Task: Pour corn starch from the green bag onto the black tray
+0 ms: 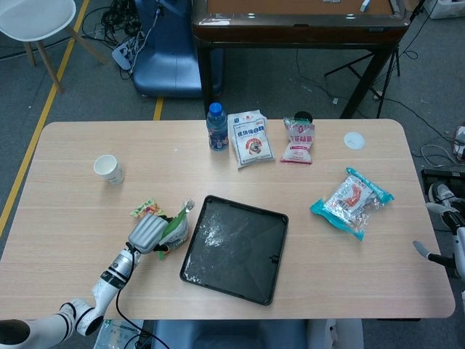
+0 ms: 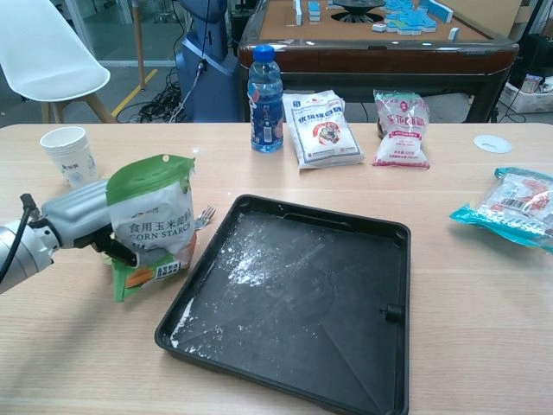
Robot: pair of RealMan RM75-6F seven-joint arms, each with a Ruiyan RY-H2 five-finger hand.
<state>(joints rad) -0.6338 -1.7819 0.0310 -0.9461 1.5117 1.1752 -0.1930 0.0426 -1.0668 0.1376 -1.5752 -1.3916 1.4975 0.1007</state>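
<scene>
Chest view: the left hand (image 2: 79,220) has its fingers clamped on the green bag (image 2: 154,223), which stands upright on the tabletop (image 2: 484,328) just left of the black tray (image 2: 346,320). White powder (image 2: 246,259) dusts the tray's left part. A fork (image 2: 205,215) lies behind the bag. The bag is judged soft, light and prone to slump; a hold across its middle, below the open top, would suit it best. The right hand is out of the chest view; the head view shows it at the far right edge, its fingers open.
</scene>
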